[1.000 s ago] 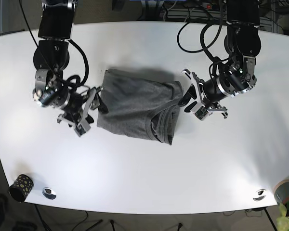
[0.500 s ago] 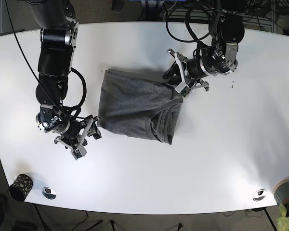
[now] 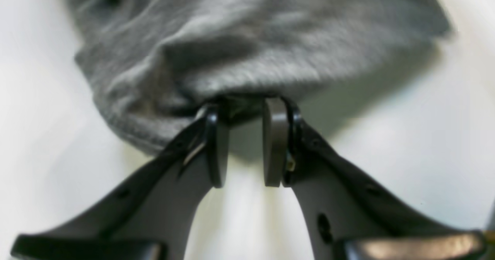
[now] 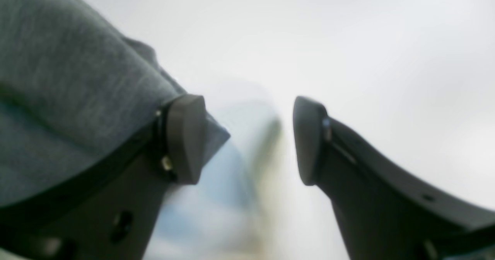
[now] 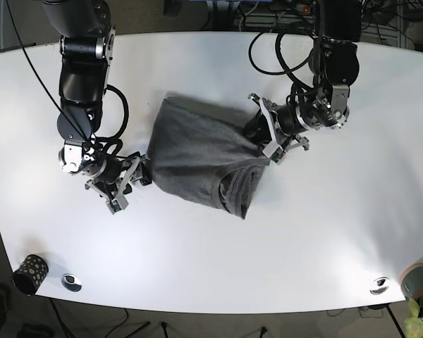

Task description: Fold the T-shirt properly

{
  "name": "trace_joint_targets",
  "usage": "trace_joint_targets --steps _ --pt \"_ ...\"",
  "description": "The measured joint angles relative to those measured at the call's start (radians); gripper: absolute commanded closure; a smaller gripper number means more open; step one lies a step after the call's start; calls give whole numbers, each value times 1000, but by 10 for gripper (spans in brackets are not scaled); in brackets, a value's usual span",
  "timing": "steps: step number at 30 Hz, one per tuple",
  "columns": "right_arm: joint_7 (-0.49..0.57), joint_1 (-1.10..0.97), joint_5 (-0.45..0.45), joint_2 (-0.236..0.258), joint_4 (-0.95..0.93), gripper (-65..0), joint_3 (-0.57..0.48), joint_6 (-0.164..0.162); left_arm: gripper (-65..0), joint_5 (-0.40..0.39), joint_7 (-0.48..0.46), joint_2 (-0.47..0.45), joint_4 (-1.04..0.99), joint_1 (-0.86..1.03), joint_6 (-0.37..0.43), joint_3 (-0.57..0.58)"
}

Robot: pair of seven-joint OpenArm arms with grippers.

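Near edge of the white worktop [image 5: 211,267]: small patterned cup [image 5: 31,274] at the near-left corner, a metal disc [image 5: 72,282] beside it, another disc [image 5: 380,285] near the near-right corner. None of it matters to the fold.

Mid worktop: grey T-shirt [image 5: 201,155], already folded down to a compact block, collar end toward the near side. It sits roughly central, slightly toward the far edge.

Right claw [image 4: 247,140] is at the shirt's left edge, low over the worktop. Jaws stand apart, nothing between them; one finger rests against the fabric edge, likely pushing that edge to turn the shirt.

Left claw [image 3: 245,136] is at the shirt's right edge. Jaws are narrow, tips pushed into the hem, seemingly no cloth pinched between them; wrist view is blurred, so the grip is a judgement. Pressed there probably to turn the shirt.

Far edge: both arms reach in from there, cables [image 5: 268,49] trailing.
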Motion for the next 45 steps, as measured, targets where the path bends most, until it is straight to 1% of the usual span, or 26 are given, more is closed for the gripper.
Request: trace_joint_targets --steps 1,2,6,8,9,10,12,15,18,19,22,23,26,27,28,31,33,35,36,38,41,42,44,45 --pt "-3 -11 -2 0 8 -342 -8 -1 -131 0 0 -3 -20 -16 0 -2" --pt "15 -28 4 0 23 -342 -24 -10 -131 0 3 -9 -47 -40 -1 0" --pt "19 -75 15 3 82 -342 -69 -9 -131 -4 0 -51 -90 -106 -1 5" --pt "20 -117 11 2 132 -342 -92 -13 -131 -3 1 -71 -116 -144 0 2" --pt "19 -138 21 0 154 -342 -101 -8 -131 2 0 -83 -125 -157 0 2" --pt "24 -163 22 0 186 -342 -116 -13 -131 -2 -2 -96 -132 -173 0 1" --pt "8 -203 33 -5 246 -342 -132 -4 -131 -4 -3 -122 -142 -199 0 1" --pt "-61 -245 24 -39 326 -342 -129 -16 -131 -5 -1 -156 -142 -227 0 3" --pt "-124 -296 15 -69 405 -342 -134 -13 -131 -8 3 -190 -112 -230 0 3" --pt "-133 -319 22 -80 429 -342 -136 -5 -131 -11 3 -204 -93 -227 0 0" --pt "-173 -369 14 -124 503 -342 -142 -9 -131 -10 7 -226 -24 -212 0 -39" --pt "-195 -381 5 -134 527 -342 -158 -12 -131 -10 19 -226 1 -208 0 -57" --pt "-247 -417 -4 -149 600 -342 -213 -7 -131 -12 75 -222 69 -185 0 -92" --pt "-257 -433 6 -153 628 -342 -221 3 -131 -11 91 -214 93 -175 0 -104" --pt "-271 -447 23 -156 653 -342 -215 14 -131 -10 100 -199 108 -163 0 -112" --pt "-320 -460 13 -166 739 -342 -176 7 -131 -4 110 -154 160 -126 0 -127" --pt "-344 -456 31 -166 789 -341 -156 0 -131 -8 109 -122 186 -103 0 -126" --pt "-373 -446 71 -161 841 -341 -144 -3 -131 -8 109 -80 193 -75 0 -124" --pt "-393 -439 101 -161 859 -341 -145 -6 -131 -8 108 -60 193 -63 -1 -123" --pt "-430 -425 167 -167 873 -341 -151 -3 -131 -4 110 -32 191 -36 -1 -123" --pt "-470 -398 251 -180 878 -341 -158 -3 -131 -6 110 -21 194 7 -1 -125" --pt "-474 -394 261 -180 878 -341 -158 -3 -131 -7 110 -21 194 15 -1 -127" --pt "-472 -383 285 -197 865 -341 -151 -4 -129 -3 110 -23 194 37 -1 -134" --pt "-473 -378 281 -207 856 -341 -151 -7 -129 -3 110 -24 194 47 -1 -139"
